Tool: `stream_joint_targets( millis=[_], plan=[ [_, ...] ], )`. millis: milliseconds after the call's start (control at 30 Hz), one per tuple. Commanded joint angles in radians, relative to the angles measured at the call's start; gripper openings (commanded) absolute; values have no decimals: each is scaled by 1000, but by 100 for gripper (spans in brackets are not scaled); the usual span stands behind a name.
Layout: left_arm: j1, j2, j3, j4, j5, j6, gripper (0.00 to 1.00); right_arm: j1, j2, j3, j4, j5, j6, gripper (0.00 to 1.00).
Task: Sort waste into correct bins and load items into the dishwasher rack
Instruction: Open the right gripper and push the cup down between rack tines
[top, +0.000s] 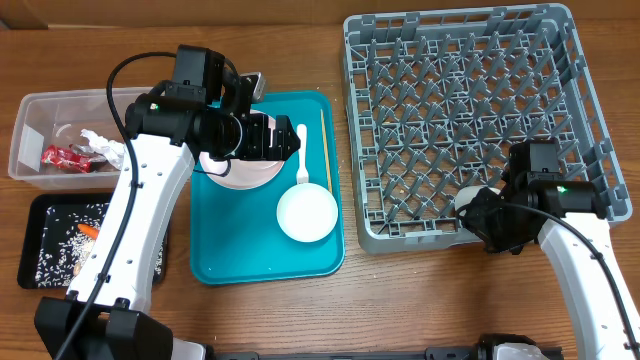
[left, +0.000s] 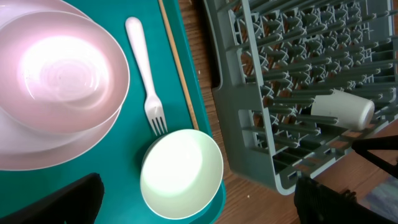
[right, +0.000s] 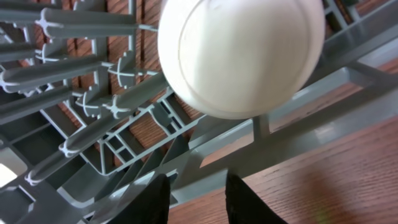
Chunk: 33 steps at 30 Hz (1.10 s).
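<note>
My left gripper (top: 272, 136) (left: 198, 208) hangs wide open over the teal tray, empty. Below it a pale pink bowl (left: 59, 71) sits on the white plate (top: 240, 178). A white fork (left: 144, 74), a tan chopstick (left: 177, 62) and a white bowl (top: 307, 213) (left: 180, 173) lie beside them. My right gripper (top: 480, 214) (right: 199, 202) is at the near edge of the grey dishwasher rack (top: 460, 60), jaws slightly apart with nothing between them. A white cup (right: 239, 56) (left: 342, 109) lies among the rack's pegs just beyond the fingertips, apart from them.
At the left, a clear tub (top: 40, 105) holds a red wrapper (top: 65, 155) and tissue (top: 102, 146). In front of it, a black tray (top: 45, 210) holds rice grains and a carrot piece (top: 88, 231). The teal tray (top: 260, 262) sits between bins and rack.
</note>
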Motion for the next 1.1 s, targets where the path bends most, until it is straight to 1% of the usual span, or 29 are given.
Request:
stream_joint_targets(
  millis=[0, 67, 133, 200, 367, 467, 733, 1067],
  plan=[
    [0, -3, 4, 0, -3, 1, 100, 1, 5, -21, -7, 5, 5, 34],
    [0, -3, 4, 0, -3, 1, 100, 1, 5, -21, -13, -10, 5, 35],
    [0, -3, 4, 0, -3, 1, 100, 1, 5, -21, -24, -42, 5, 41],
    [0, -3, 4, 0, -3, 1, 100, 1, 5, -21, -35, -47, 5, 43],
    [0, -3, 4, 1, -3, 1, 100, 1, 5, -21, -47, -42, -7, 43],
    [0, -3, 4, 0, -3, 1, 100, 1, 5, -21, -23, -43, -5, 43],
    [0, -3, 4, 0, -3, 1, 100, 1, 5, -30, 13, -47, 82, 43],
    [0, -3, 4, 0, -3, 1, 100, 2, 5, -49, 27, -104, 84, 43]
  ],
)
